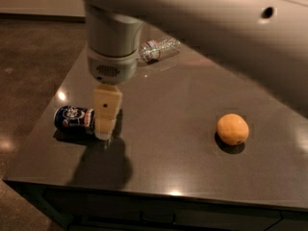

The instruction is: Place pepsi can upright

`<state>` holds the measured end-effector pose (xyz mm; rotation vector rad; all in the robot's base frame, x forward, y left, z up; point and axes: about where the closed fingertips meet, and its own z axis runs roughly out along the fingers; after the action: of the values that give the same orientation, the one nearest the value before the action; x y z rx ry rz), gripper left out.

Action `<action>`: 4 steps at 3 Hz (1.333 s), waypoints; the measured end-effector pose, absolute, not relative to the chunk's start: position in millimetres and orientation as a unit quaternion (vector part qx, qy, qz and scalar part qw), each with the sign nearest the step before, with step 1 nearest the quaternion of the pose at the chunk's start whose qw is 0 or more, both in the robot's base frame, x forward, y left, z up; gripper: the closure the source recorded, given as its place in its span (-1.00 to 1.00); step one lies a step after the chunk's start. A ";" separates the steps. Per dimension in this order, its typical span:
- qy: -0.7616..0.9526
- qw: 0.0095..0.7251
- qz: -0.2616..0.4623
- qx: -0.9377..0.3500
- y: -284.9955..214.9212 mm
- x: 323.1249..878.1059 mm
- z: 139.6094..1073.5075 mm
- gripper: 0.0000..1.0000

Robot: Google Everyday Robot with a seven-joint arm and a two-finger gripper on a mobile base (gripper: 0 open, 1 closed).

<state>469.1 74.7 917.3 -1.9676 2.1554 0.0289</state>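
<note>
The pepsi can lies on its side near the left edge of the dark grey table, its dark blue body with the round logo facing me. My gripper hangs down from the grey arm, right at the can's right end, its cream-coloured fingers low over the table and covering that end of the can. I cannot tell whether the gripper touches the can.
An orange sits on the right part of the table. A clear plastic water bottle lies on its side at the back. The arm spans the top of the view. The table's left and front edges are close to the can.
</note>
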 end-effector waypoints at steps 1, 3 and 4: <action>0.723 0.096 0.009 -0.684 123.1 457.9 907.6 -1.00; 0.719 0.075 0.010 -0.691 181.1 468.6 880.1 -1.00; 0.719 0.068 0.009 -0.691 193.6 473.9 870.8 -1.00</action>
<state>473.9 193.6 870.8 -2.0824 2.1672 0.0269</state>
